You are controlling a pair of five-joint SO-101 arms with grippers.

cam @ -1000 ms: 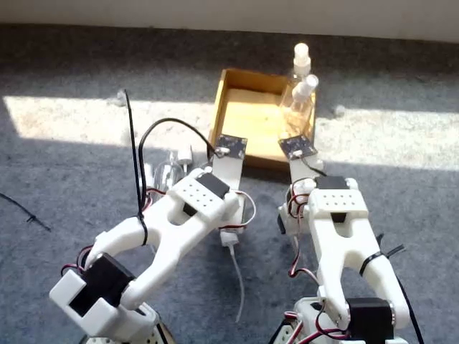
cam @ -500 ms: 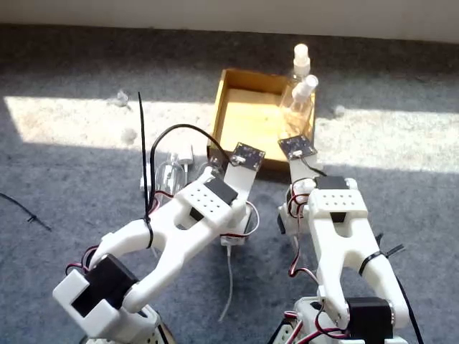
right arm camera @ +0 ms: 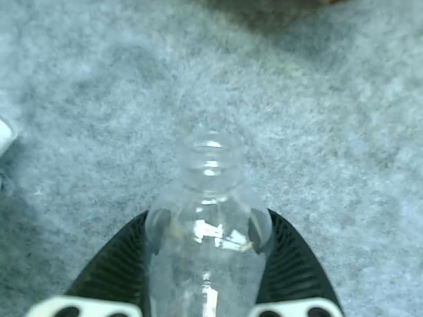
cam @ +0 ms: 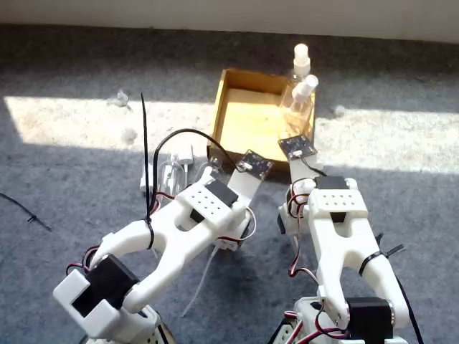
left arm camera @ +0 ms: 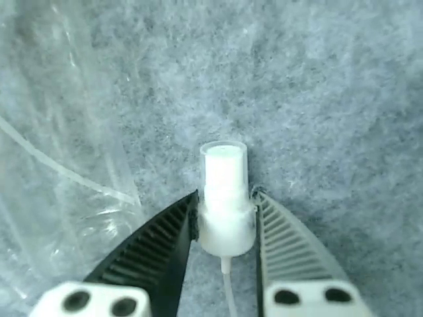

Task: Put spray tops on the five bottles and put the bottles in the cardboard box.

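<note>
My left gripper (left arm camera: 225, 198) has its fingers clamped on a spray top (left arm camera: 224, 181), the right gripper (right arm camera: 208, 220) has its fingers squeezing the open bottle (right arm camera: 210, 198) just beside the cardboard box (cam: 244, 122), and I reckon that floppy dip tube (cam: 199, 283) buckles on the neck if the 2 aren't lined up

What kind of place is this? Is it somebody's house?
Probably an indoor room, maybe a home or small lab. Grey carpet covers the surface, a sunlight patch crosses it, and a pale wall runs along the far edge.
</note>
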